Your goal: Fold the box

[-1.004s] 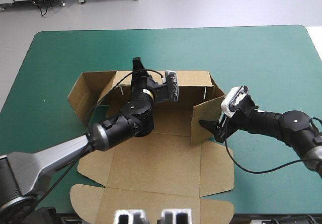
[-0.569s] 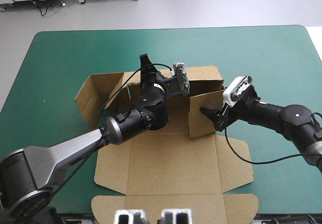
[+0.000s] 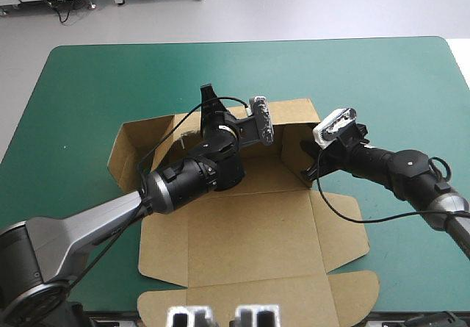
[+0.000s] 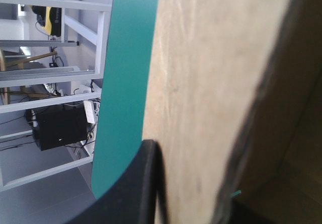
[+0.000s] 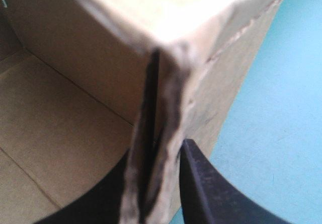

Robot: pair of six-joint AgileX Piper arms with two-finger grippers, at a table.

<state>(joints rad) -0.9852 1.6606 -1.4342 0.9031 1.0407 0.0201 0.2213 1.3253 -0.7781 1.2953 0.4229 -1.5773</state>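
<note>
The box (image 3: 242,239) is sitting centre frame, walls half up; the left gripper (image 3: 208,101) is pinching its back wall, the right gripper (image 3: 308,164) clamping the centre-right corner. The left should be letting go as the right closes, squaring the walls.

A brown wall of the box (image 4: 211,83) fills mid-frame, apparently pinched between the jaws of the left gripper (image 4: 193,194) at the bottom. Teal-green counter (image 4: 126,83) shows left of it.
</note>
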